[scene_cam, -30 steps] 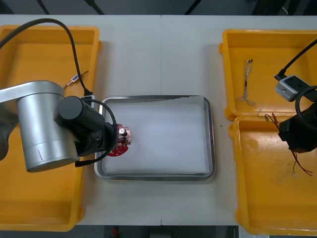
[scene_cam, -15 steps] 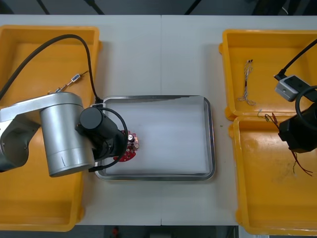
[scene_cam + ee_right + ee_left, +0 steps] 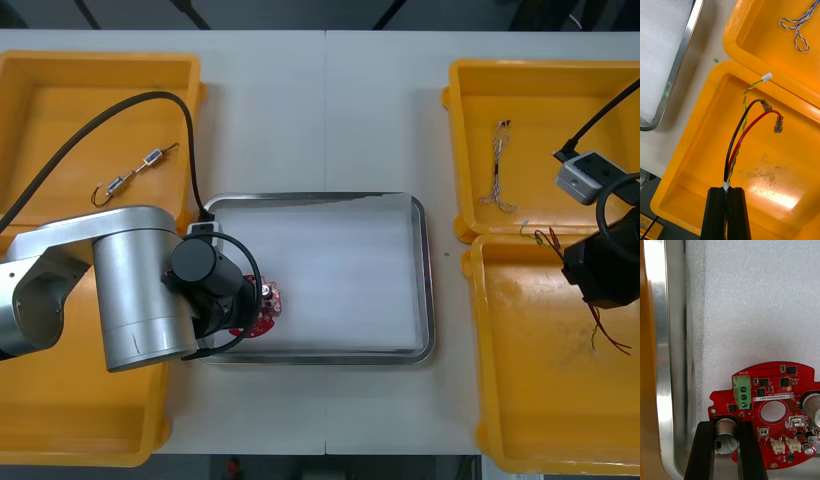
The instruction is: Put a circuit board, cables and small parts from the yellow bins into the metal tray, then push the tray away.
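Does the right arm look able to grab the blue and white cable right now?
Probably not yet: the right gripper is shut on a cable bundle. The blue and white cable lies uncovered in the next bin, so the way itself is free.

The white floor of the metal tray [image 3: 426, 270] lies open from middle to right wall; the left hand [image 3: 726, 444] and circuit board [image 3: 769, 412] block its left near corner. A bare strip of surface [image 3: 448, 310] runs between tray and right yellow bins [image 3: 478, 340]
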Controlling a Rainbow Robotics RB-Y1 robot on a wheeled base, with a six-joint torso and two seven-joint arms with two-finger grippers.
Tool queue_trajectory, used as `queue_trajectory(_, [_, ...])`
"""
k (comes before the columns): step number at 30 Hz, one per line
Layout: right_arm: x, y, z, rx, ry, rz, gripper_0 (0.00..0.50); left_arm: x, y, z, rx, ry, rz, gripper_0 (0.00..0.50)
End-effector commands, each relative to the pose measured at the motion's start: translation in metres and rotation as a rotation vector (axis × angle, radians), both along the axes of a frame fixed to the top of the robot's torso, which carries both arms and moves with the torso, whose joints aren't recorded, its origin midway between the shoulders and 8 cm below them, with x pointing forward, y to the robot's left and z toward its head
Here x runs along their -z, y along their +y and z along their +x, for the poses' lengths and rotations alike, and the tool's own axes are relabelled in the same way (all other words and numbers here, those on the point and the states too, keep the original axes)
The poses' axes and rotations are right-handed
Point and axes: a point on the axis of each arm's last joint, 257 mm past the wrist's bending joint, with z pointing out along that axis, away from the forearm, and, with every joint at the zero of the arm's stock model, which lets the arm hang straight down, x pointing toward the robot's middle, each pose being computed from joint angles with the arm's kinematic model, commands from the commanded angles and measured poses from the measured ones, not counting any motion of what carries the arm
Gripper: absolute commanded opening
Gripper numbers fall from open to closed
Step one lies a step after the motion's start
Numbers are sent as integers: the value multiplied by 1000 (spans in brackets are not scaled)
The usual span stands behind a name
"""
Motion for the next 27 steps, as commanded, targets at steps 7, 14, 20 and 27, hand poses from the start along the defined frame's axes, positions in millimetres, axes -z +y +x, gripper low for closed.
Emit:
queue_trajectory(7, [-20, -7, 6, -50, -64, -59, 0, -12, -14, 13, 66, -55, 10, 343])
queue_trajectory(14, [-20, -7, 6, -50, -64, -59, 0, -32, -12, 15, 72, -71, 9, 438])
queue_trajectory(20, [-20, -7, 6, -50, -64, -59, 0, -74, -8, 8, 70, -46, -45, 458])
queue_trajectory(27, [-13, -24, 0, -41, -25, -111, 0, -126, 12, 1, 40, -8, -50, 481])
